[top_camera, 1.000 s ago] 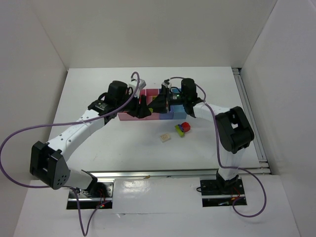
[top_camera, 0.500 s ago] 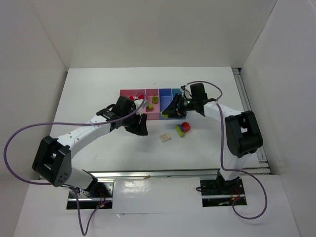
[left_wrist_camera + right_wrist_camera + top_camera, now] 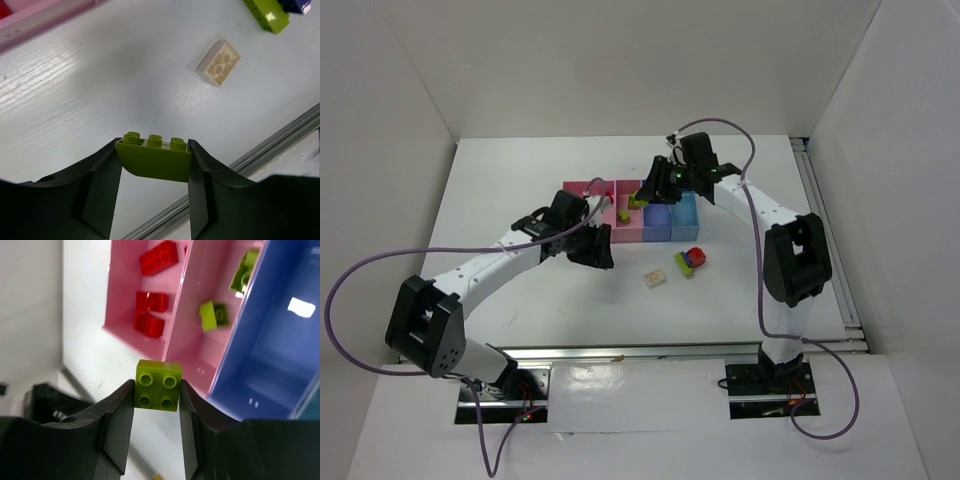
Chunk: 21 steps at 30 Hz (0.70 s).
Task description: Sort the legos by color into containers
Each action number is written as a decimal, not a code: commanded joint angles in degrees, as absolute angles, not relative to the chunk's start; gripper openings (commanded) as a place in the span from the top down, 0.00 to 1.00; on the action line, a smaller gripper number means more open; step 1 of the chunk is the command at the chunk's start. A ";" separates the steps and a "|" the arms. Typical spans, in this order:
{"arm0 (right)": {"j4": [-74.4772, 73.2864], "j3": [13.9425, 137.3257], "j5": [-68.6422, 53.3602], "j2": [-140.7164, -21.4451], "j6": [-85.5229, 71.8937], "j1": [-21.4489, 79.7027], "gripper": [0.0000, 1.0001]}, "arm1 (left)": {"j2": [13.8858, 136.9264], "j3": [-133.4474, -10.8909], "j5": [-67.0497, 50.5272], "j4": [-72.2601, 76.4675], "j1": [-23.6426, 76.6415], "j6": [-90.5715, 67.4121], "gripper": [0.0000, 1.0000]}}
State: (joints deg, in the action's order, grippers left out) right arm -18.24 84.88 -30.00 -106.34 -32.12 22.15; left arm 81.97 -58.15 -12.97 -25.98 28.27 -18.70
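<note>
I'm working in a lab test cell: plain white panel walls box in the white wood-grain desk, silver aluminium mounting rails along its near edge

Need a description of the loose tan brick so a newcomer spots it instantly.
On the white table, find the row of bins and come toward the near edge. The tan brick lies alone there, left of a red-blue-green clump; it's the only pale piece.
</note>
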 commanded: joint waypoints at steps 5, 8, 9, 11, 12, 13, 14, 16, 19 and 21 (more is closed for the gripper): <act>-25.66 99.83 -21.10 -118.55 -26.81 26.27 0.77 | 81.73 -68.02 -9.32 -31.10 25.58 -23.99 1.00; -27.15 104.49 -18.99 -121.90 -25.31 26.81 0.69 | 82.88 -71.10 -9.32 -31.73 25.05 -26.10 1.00; -27.16 105.55 -18.46 -121.90 -25.31 27.42 0.60 | 83.40 -72.23 -9.32 -32.25 25.05 -27.15 1.00; -27.68 107.04 -17.58 -123.30 -25.31 27.42 0.33 | 83.93 -73.30 -9.32 -32.26 25.05 -27.94 1.00; -28.38 107.66 -16.88 -123.31 -25.31 27.42 0.30 | 83.94 -74.08 -9.32 -32.78 25.05 -28.47 1.00; -28.39 108.36 -16.09 -123.31 -25.31 27.94 0.28 | 83.94 -74.09 -8.79 -32.78 25.05 -28.48 1.00; -28.39 108.37 -15.47 -122.44 -25.31 27.95 0.27 | 84.63 -74.79 -8.79 -32.78 25.05 -28.48 1.00; -29.53 108.37 -13.82 -121.12 -25.31 27.95 0.27 | 85.16 -75.49 -8.79 -32.78 25.05 -28.48 1.00; -30.06 105.84 -9.86 -116.91 -24.70 27.95 0.27 | 87.27 -77.87 -8.79 -32.78 25.05 -28.48 1.00; -30.75 103.81 -8.01 -112.79 -24.70 27.43 0.29 | 88.59 -79.10 -8.79 -32.78 25.05 -29.00 1.00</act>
